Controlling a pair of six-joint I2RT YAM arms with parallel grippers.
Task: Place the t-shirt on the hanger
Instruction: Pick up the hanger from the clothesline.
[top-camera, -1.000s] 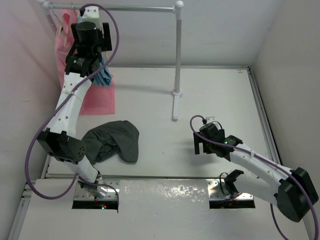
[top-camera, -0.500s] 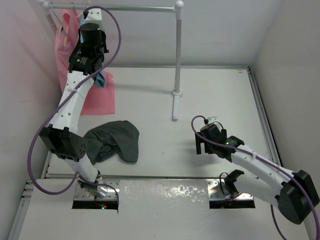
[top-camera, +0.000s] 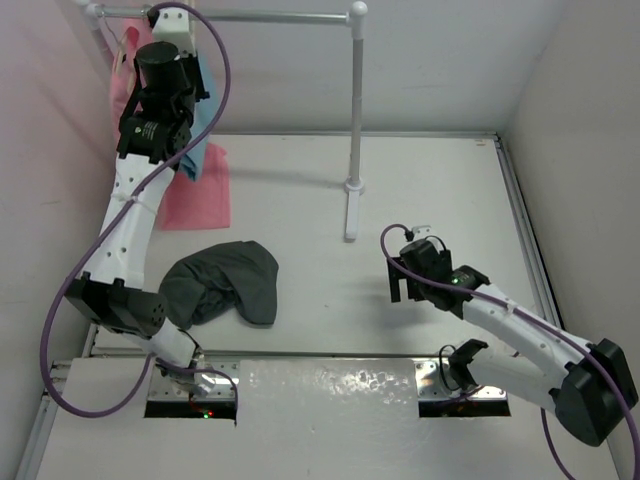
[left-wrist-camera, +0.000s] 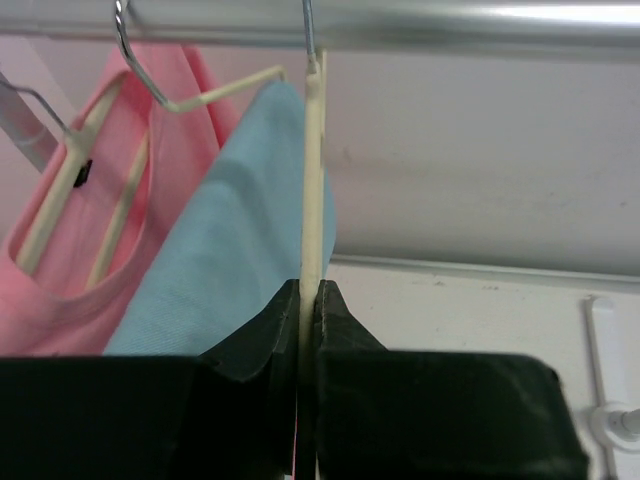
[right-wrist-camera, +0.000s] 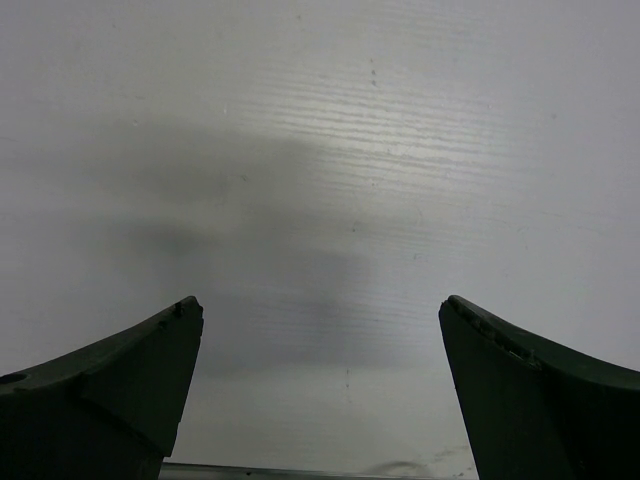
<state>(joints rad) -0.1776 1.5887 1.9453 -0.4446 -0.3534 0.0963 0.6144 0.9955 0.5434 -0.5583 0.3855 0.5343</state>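
The dark charcoal t-shirt (top-camera: 225, 282) lies crumpled on the table, left of centre, with neither gripper touching it. The pale beige hanger (left-wrist-camera: 313, 180) hangs by its hook from the metal rail (left-wrist-camera: 450, 20) and appears edge-on in the left wrist view. My left gripper (left-wrist-camera: 309, 290) is shut on its thin bar, high up by the rail (top-camera: 270, 15) at the back left. My right gripper (top-camera: 405, 285) hovers low over the bare table on the right. It is wide open, and its wrist view shows nothing between the fingers (right-wrist-camera: 140, 370).
A light blue garment (left-wrist-camera: 220, 260) and a pink garment (left-wrist-camera: 60, 290) hang on their own hangers just left of the gripped hanger. The rail's upright post (top-camera: 355, 110) stands on the table at back centre. White walls enclose three sides.
My left gripper has shut on the hanger bar and shifted a little left along the rail. The blue garment now hangs more spread out. The right arm has hardly moved.
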